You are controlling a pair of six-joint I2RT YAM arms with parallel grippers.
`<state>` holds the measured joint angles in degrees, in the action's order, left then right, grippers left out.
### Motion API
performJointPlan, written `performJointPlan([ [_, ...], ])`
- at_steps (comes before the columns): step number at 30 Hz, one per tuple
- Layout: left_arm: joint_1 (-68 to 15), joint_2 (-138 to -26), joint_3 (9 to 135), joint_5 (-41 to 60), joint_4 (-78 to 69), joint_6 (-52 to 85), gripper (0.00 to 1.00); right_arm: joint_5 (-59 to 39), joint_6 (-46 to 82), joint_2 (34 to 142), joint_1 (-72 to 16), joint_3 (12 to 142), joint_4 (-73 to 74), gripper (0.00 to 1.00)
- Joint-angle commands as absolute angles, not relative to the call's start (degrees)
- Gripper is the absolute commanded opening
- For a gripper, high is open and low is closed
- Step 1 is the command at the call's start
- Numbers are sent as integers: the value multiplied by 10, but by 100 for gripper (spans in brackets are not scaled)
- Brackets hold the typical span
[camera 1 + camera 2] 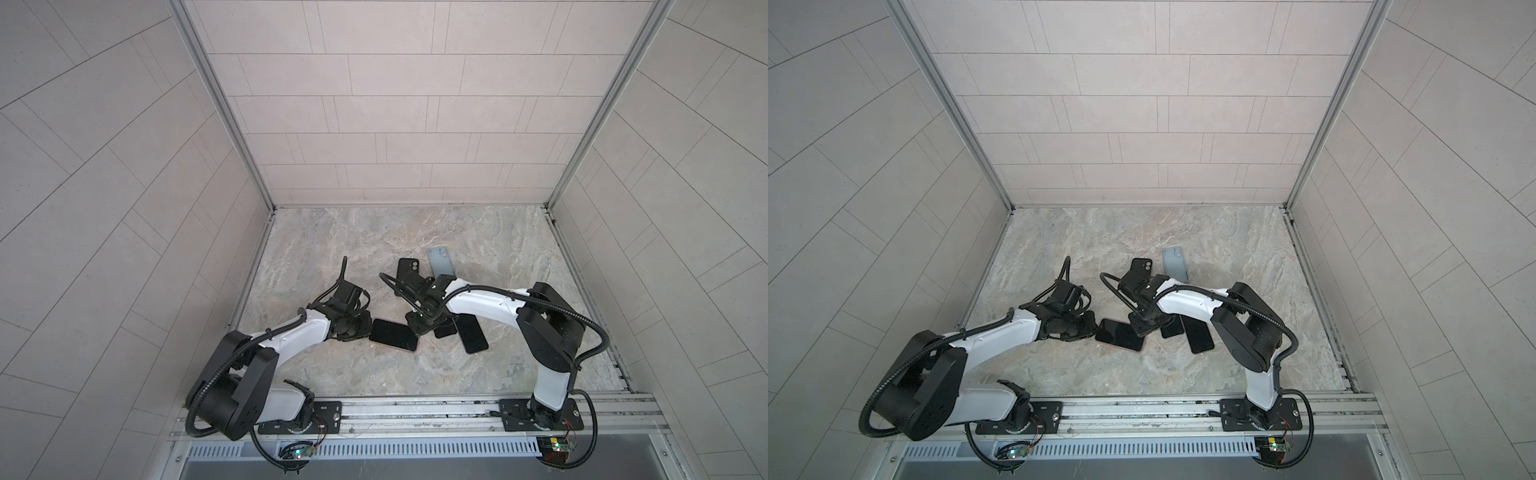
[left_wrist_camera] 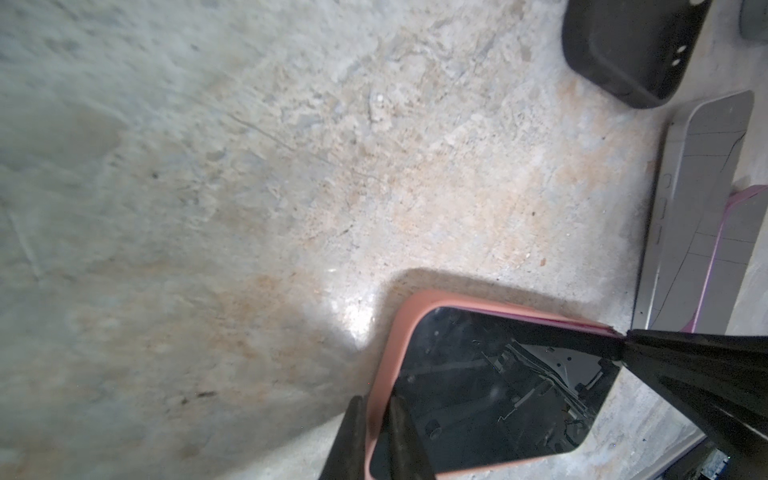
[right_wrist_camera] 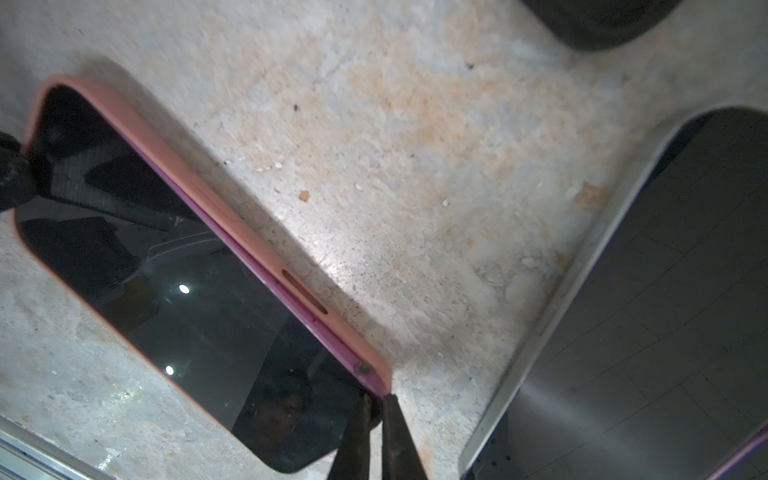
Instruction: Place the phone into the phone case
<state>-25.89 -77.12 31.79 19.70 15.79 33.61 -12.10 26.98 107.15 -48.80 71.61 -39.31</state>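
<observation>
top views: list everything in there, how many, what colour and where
table: 1, grey-beige marble, floor of the cell
tiled walls: 3, pale grey, around the table
pink case: 1, pink, near the middle, between the two grippers
cased phone: 1, black screen with a purple edge, lying in the pink case
black case: 1, black, farther back, behind the right gripper
grey-blue case: 1, grey-blue, just right of the black case
loose phones: 2, dark screens, right of the pink case, one partly under the right arm
left gripper: 1, black, pinching the pink case's rim at its left end
right gripper: 1, black, closed on the case's opposite corner
</observation>
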Motion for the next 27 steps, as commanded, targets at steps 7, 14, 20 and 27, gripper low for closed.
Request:
performJointPlan([
  [7, -260, -775, 323, 193, 179, 333, 13, -148, 262, 1170, -507, 672, -447, 11],
  [14, -260, -773, 325, 193, 181, 333, 13, -144, 292, 1204, -515, 637, -391, 11],
  [20, -260, -775, 326, 196, 180, 333, 13, -159, 311, 1240, -524, 618, -347, 11],
  [27, -260, -774, 327, 196, 181, 333, 13, -144, 303, 1228, -529, 639, -375, 14],
])
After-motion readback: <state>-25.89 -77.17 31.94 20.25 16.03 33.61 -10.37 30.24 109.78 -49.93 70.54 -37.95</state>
